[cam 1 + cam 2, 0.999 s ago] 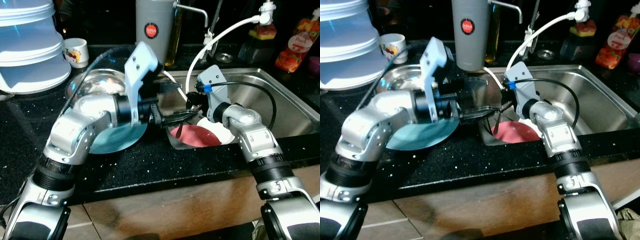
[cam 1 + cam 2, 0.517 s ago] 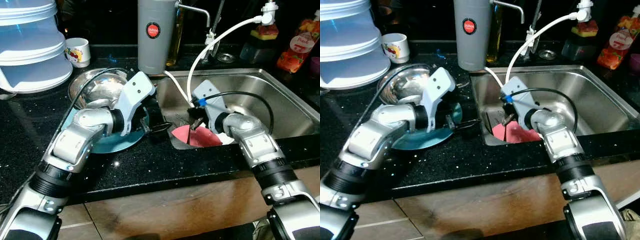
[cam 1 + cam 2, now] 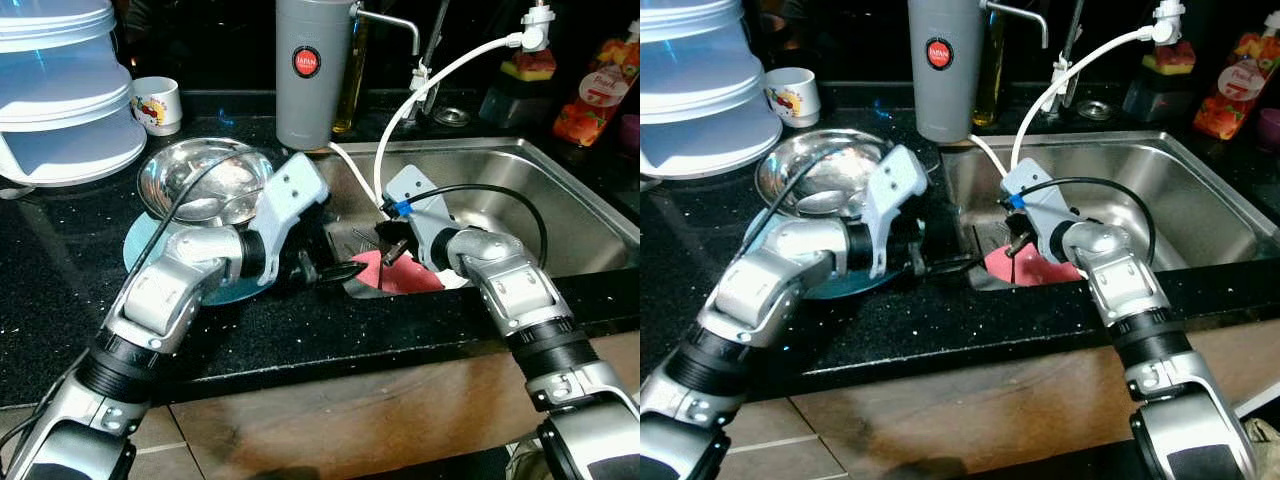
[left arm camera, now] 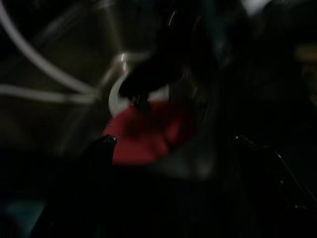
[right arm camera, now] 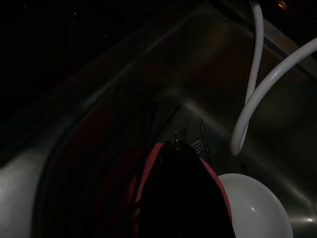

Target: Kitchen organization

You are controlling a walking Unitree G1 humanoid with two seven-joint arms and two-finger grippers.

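black speckled counter [image 3: 300, 330] runs to the steel sink [image 3: 560, 200], where a red plate [image 3: 405, 275] lies at the near left corner, partly hidden by the right gripper [image 3: 393, 247]. its fingers are seen pressed together over the plate's rim; a grip cannot be confirmed. the left gripper [image 3: 340, 272] is held at the sink edge, its fingers too dark to be judged. behind it, a teal plate [image 3: 145, 235] and steel bowl [image 3: 200, 180] are set.

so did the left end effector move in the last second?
Yes. The left end effector has dropped and pulled back toward the robot: it was up level with the grey canister base, now it's low at the sink near corner.
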